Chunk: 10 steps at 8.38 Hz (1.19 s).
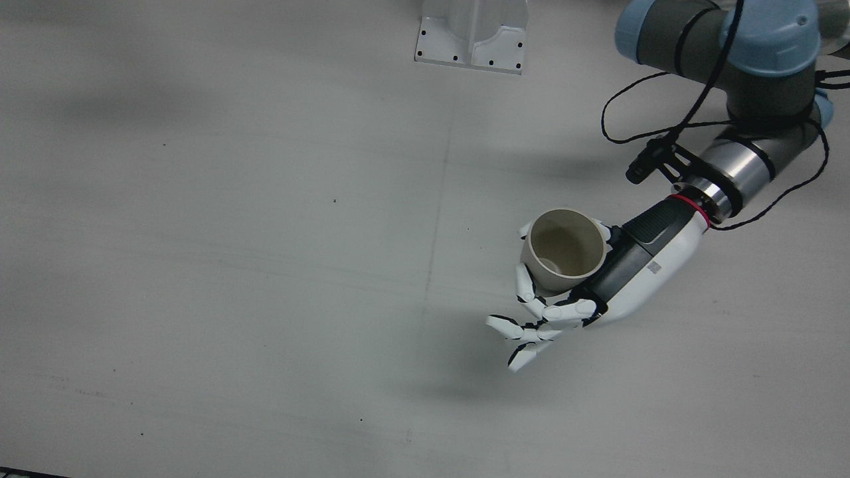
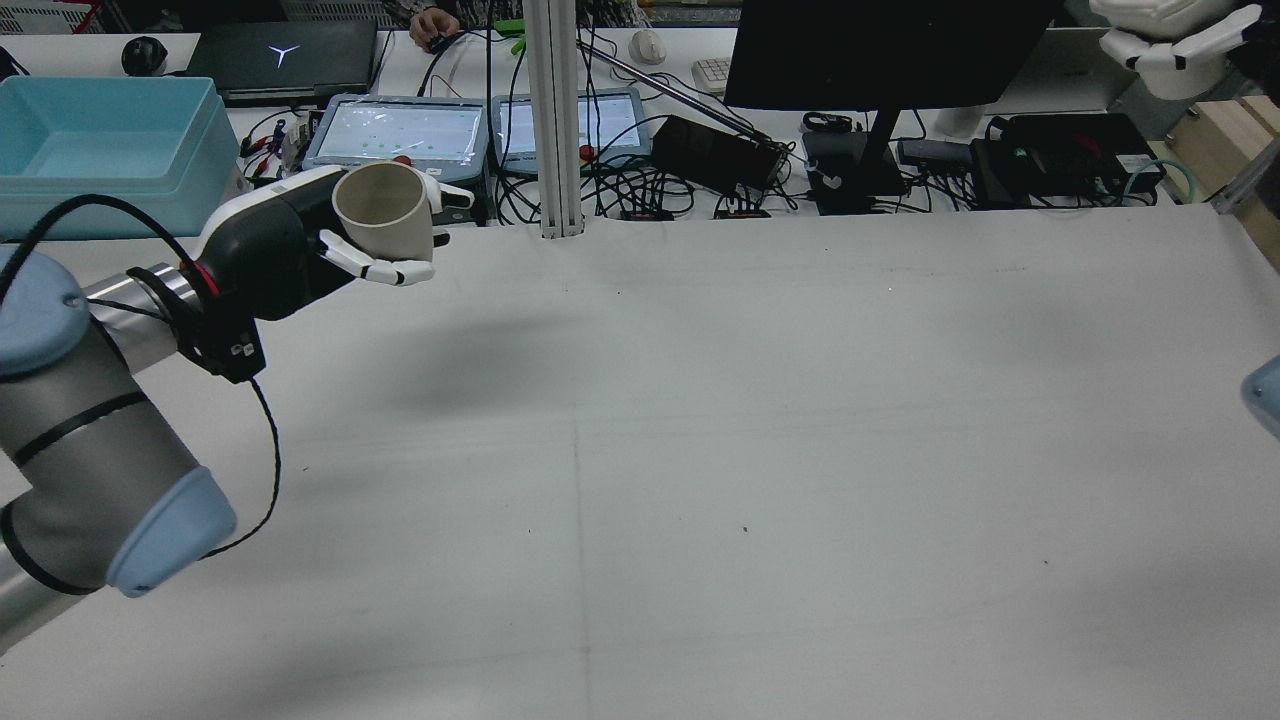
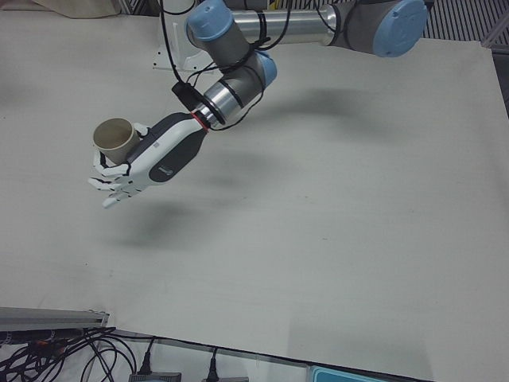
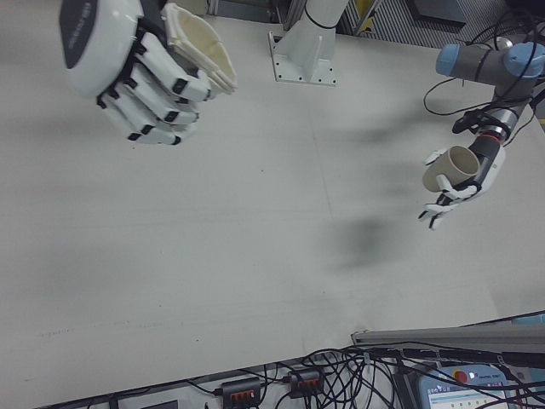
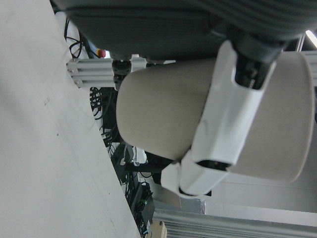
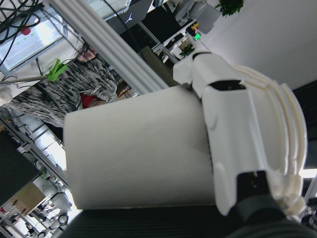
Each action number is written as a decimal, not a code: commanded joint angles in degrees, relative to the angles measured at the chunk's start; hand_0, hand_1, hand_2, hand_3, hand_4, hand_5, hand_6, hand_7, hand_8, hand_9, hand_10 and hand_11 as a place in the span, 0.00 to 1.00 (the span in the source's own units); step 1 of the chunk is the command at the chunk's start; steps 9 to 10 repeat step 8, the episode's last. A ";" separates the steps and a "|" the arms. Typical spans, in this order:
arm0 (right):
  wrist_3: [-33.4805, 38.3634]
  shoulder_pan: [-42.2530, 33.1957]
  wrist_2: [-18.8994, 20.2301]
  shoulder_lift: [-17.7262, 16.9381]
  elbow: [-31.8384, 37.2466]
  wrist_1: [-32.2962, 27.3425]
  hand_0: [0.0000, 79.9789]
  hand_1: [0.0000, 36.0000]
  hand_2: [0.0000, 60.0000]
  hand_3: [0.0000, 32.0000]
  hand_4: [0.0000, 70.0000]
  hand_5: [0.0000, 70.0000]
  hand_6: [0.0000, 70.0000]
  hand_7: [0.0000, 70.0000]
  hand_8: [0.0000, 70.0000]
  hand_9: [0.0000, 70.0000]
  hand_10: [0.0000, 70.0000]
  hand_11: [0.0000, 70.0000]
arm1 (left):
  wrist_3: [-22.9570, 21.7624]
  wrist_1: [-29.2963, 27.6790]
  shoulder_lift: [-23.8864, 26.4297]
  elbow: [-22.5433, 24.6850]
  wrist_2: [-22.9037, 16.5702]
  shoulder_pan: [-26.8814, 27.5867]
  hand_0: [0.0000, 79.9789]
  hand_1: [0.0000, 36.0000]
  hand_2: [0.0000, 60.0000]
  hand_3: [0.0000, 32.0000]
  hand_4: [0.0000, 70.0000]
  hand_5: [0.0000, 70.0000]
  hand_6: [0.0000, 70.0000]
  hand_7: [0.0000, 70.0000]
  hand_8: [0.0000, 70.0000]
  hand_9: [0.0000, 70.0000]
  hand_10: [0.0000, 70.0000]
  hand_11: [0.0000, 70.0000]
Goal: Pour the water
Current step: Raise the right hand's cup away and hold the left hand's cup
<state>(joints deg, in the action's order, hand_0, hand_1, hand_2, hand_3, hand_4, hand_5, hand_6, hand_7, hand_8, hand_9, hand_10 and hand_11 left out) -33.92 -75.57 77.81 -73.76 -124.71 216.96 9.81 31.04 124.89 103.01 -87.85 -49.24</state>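
Note:
My left hand [image 1: 617, 272] is shut on a beige cup [image 1: 564, 252] and holds it upright above the table. Its open mouth faces up and I see its inside bottom. The cup also shows in the rear view [image 2: 385, 210], the left-front view [image 3: 115, 137] and the left hand view [image 5: 163, 119]. Some left fingers [image 1: 531, 332] stick out below the cup. My right hand [image 4: 119, 60] is shut on a white cup [image 4: 200, 51] with a ridged rim, held high and tilted. The right hand view shows this cup [image 6: 143, 158] close up.
The arm's white pedestal [image 1: 471, 40] stands at the table's back edge. Beyond the far edge in the rear view are a blue bin [image 2: 100, 150], tablets [image 2: 400, 130], a monitor [image 2: 880, 50] and many cables. The table [image 1: 265, 265] is grey-white.

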 commanded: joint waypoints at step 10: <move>23.02 -2.67 4.37 -10.27 56.91 -61.63 0.90 1.00 1.00 0.00 0.25 1.00 0.70 0.89 0.59 0.76 0.72 1.00 | -0.86 -39.89 -41.22 -5.33 -11.83 -30.48 1.00 1.00 1.00 0.00 1.00 1.00 0.28 0.44 0.12 0.11 0.13 0.23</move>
